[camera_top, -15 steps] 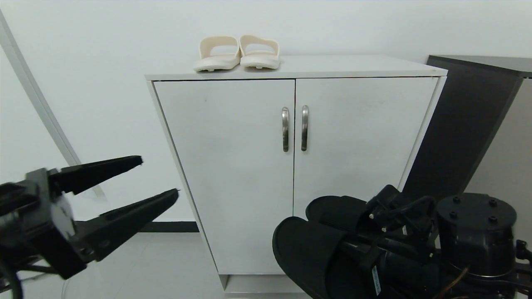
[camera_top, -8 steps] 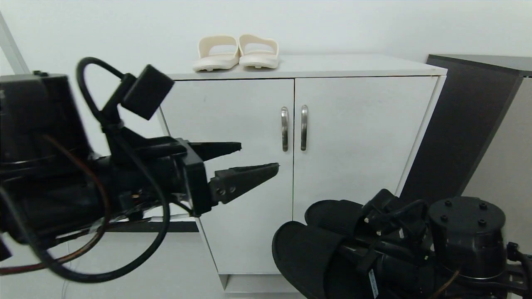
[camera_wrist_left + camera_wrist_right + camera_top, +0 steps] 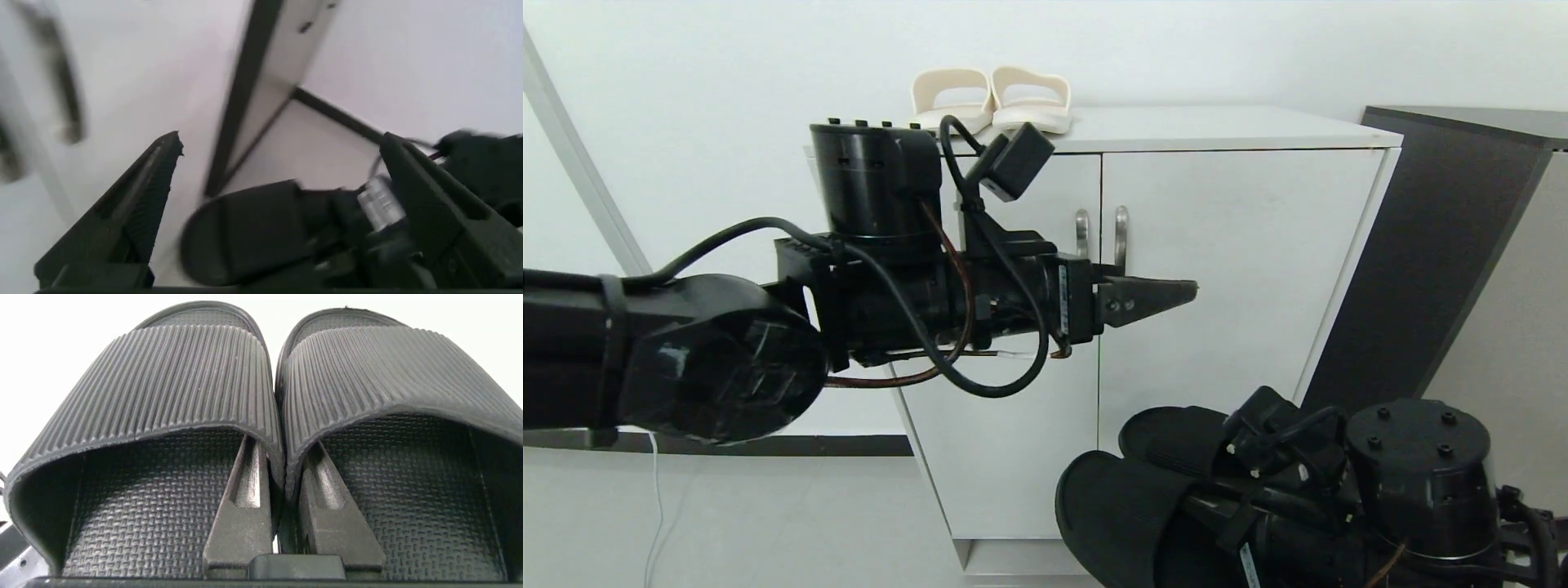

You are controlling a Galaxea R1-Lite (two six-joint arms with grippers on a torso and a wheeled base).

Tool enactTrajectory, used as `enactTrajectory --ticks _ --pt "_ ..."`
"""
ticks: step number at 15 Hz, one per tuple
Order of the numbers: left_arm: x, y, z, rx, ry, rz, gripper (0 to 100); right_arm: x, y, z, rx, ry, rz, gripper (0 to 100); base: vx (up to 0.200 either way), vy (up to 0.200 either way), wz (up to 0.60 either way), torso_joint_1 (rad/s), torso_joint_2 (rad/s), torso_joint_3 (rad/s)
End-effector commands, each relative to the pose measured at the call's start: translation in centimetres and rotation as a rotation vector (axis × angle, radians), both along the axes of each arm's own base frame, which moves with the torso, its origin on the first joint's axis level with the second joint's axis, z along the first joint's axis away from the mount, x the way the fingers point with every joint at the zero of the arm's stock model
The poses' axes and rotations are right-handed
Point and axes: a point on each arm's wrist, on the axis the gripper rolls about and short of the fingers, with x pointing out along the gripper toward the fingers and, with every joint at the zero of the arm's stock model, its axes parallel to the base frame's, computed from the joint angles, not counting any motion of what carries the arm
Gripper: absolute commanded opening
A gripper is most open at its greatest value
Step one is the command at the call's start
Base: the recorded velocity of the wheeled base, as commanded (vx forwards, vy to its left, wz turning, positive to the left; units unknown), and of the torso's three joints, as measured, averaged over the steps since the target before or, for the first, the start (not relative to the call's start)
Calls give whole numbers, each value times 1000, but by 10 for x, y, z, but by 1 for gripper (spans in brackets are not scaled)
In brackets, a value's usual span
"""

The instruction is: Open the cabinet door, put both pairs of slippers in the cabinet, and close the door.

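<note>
Hovering left gripper (image 3: 1158,297) level with upright door handles (image 3: 1121,233), jaws wide open, empty (contact unclear); left arm nearer. Right gripper (image 3: 283,446) jaws pinch black slippers (image 3: 1143,490) low before closed cabinet (image 3: 1241,245); cream slippers (image 3: 988,100) on top.

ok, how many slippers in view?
4. Two cream open-toed slippers sit side by side on the white cabinet's top; two black ribbed slippers are held together in the right gripper, low before the cabinet.

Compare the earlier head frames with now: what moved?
The left gripper, open, rose from low on the left and swung across in front of the cabinet handles. Nothing grasped or released. The right gripper keeps the black slippers; cream slippers atop the cabinet, doors shut.
</note>
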Motion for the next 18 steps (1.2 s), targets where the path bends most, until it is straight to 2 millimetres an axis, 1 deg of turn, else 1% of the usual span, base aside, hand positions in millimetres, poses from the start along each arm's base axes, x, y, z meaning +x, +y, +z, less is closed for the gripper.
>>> enactTrajectory --ticks 1,3,5,8,10,11,15,18 --pt "23 -7 -5 -25 65 -26 100 1 1 -3 -7 7 1 0 0 0 0 0 0 0" --pt "32 -8 -2 -62 121 -36 100 1 2 -4 -11 8 1 0 0 0 0 0 0 0" --pt "39 -10 -5 -64 128 -21 100 1 2 -5 -13 10 1 0 0 0 0 0 0 0" --pt "48 -12 -6 -68 120 80 100 1 2 -5 -14 11 3 0 0 0 0 0 0 0" --pt "53 -12 -7 -70 117 112 100 1 2 -5 -14 11 3 0 0 0 0 0 0 0" --pt "59 -12 -9 -70 113 150 100 1 3 -5 -14 11 5 0 0 0 0 0 0 0" --pt "75 -16 -11 -78 101 218 100 1 2 -5 -13 9 2 0 0 0 0 0 0 0" --pt "87 -21 -18 -75 103 237 100 1 2 -5 -15 10 2 0 0 0 0 0 0 0"
